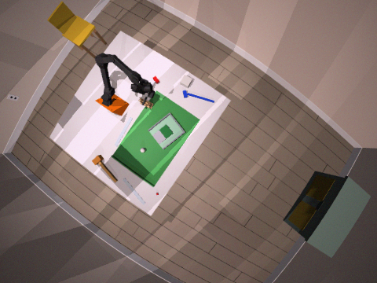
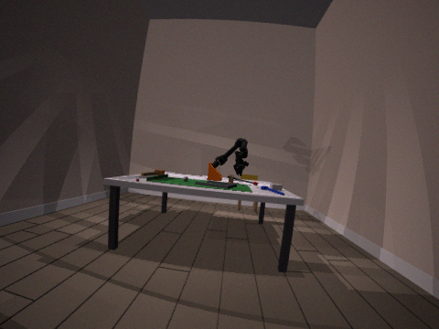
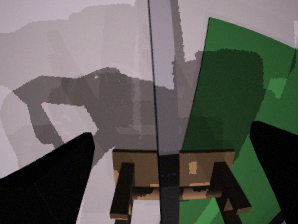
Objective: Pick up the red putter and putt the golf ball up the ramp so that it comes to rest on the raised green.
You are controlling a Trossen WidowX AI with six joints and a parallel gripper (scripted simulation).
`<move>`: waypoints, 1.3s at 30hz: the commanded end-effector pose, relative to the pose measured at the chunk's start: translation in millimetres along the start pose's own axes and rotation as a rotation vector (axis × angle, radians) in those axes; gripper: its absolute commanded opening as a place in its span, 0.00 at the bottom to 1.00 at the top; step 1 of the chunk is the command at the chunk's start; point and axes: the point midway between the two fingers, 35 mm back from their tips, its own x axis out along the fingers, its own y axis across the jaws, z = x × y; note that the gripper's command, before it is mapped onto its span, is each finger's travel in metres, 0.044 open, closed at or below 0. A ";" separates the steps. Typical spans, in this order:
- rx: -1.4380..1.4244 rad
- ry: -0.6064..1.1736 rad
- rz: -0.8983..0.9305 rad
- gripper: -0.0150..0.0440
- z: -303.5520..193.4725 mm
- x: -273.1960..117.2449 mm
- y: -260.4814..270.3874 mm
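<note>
Red putter [image 1: 155,79]: its head is seen low down between the jaws, while its thin dark shaft [image 3: 154,83] is caught in the wrist view running straight down the middle between the jaws. The jaws are spread wide and nothing is gripped. The golf ball [image 1: 143,149] is spotted on the green mat [image 1: 137,153], well apart from the jaws.

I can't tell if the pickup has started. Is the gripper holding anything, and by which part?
Nothing is held: the gripper is open above the red putter's shaft, not closed on it.
</note>
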 end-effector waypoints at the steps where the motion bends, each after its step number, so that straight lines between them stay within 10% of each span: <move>1: 0.006 0.004 0.007 1.00 -3.3 13.7 2.4; 32: 0.006 0.002 0.007 1.00 -8.7 61.0 2.5; 39: 0.000 -0.002 0.007 0.69 -6.6 58.0 1.5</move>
